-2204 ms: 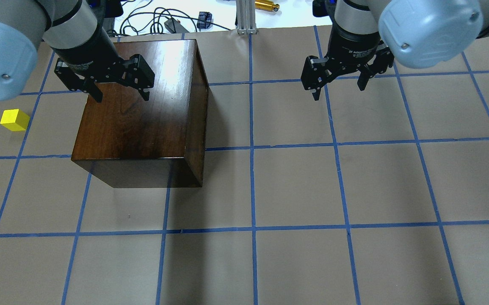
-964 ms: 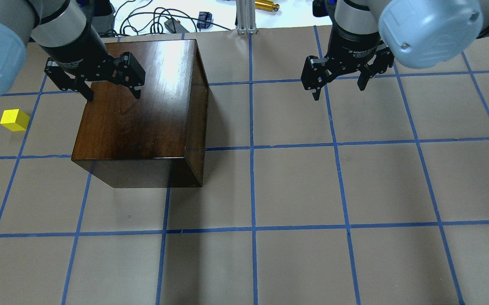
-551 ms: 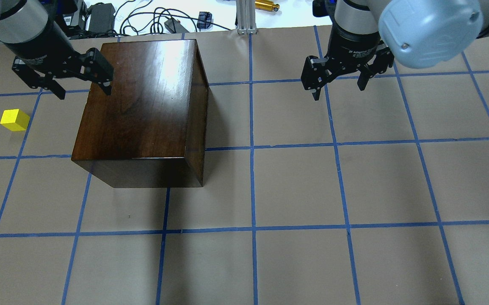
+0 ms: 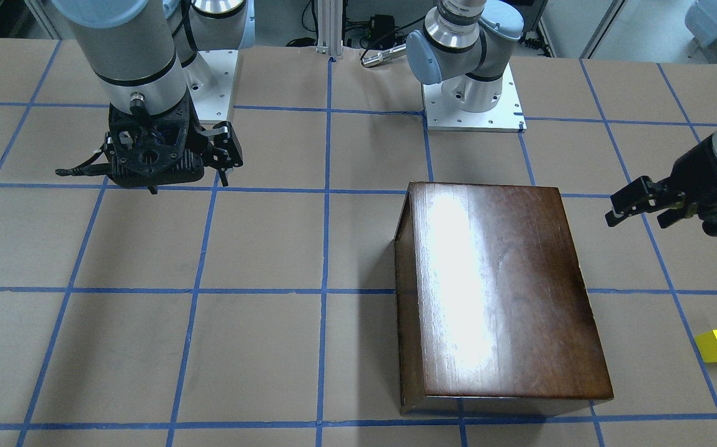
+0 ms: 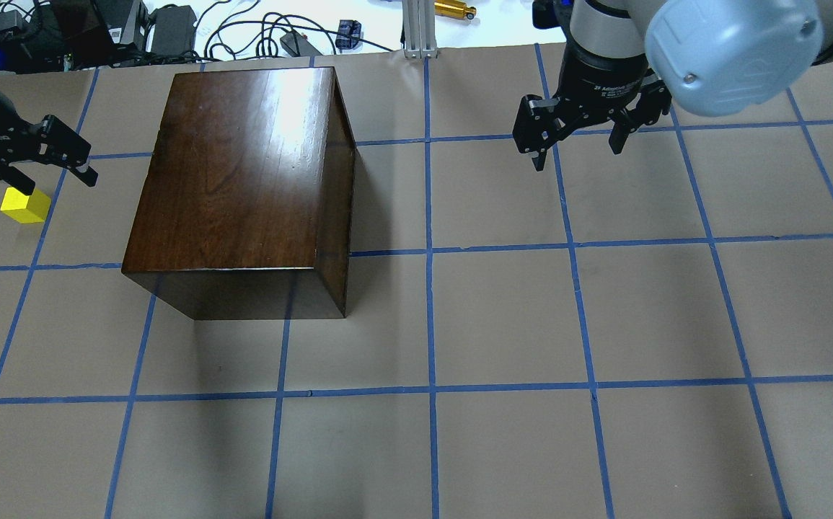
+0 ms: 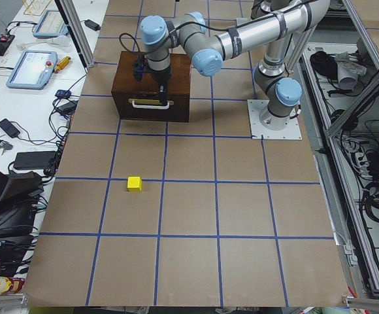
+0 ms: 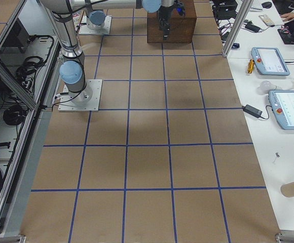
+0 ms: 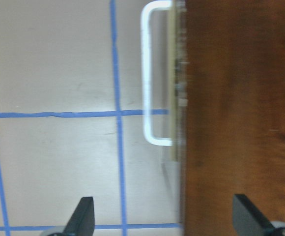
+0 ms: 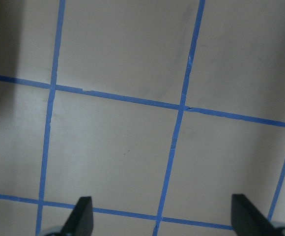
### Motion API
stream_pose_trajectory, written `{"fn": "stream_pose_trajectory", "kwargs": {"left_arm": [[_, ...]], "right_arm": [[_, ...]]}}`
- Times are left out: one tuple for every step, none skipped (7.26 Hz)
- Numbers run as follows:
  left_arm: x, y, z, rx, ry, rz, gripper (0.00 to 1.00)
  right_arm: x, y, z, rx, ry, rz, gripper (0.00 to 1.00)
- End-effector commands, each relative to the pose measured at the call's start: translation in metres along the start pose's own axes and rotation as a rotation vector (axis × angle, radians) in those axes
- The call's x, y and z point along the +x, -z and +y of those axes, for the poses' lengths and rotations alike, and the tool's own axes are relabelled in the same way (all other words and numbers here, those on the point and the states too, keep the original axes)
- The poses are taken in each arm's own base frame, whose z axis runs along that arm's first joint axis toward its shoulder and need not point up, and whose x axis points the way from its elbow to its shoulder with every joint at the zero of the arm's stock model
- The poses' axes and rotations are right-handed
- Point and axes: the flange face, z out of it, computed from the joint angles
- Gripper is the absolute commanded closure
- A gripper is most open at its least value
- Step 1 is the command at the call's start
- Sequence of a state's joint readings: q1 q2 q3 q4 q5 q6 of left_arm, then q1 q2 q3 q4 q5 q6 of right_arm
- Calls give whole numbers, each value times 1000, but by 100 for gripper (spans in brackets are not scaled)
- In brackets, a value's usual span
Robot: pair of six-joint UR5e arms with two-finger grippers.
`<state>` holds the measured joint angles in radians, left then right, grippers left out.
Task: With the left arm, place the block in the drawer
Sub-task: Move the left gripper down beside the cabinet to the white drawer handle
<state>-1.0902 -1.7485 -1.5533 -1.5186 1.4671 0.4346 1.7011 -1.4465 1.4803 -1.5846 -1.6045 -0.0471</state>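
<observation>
Both stand spread apart: left gripper (image 5: 55, 182) and right gripper (image 5: 576, 155). Left one hovers near the block (image 5: 24, 205), nine o'clock from the box (image 5: 243, 166).

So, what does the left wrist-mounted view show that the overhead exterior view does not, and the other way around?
Only the left wrist view shows the pale loop handle standing out from the side of the wooden box. Only the overhead view shows the yellow block on the table, apart from the box, and the right gripper, its jaws open, above the table. Both show the box's glossy dark top, the blue tape grid and the left gripper, its jaws open and holding nothing.
</observation>
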Motion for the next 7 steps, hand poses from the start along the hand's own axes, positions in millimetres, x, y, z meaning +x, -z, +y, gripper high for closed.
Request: {"fn": "stream_pose_trajectory", "kwargs": {"left_arm": [[-41,-40,-18,-17,-21,109,0],[-43,-53,-23,-23,-23,132,0],[-42,-64,-28,-8,-24,174,0],[-44,-77,-30,-17,-23,183,0],[-45,-88,-36,4,-23,204,0],[-46,-101,-40,2,-23,217,0],[-43,-109,-45,-2,-29,221,0]], "right_arm": [[0,0,0,0,-1,0,0],[0,0,0,0,0,0,0],[0,0,0,0,0,0,0],[0,0,0,0,0,0,0],[0,0,0,0,0,0,0],[0,0,0,0,-1,0,0],[0,0,0,0,-1,0,0]]}}
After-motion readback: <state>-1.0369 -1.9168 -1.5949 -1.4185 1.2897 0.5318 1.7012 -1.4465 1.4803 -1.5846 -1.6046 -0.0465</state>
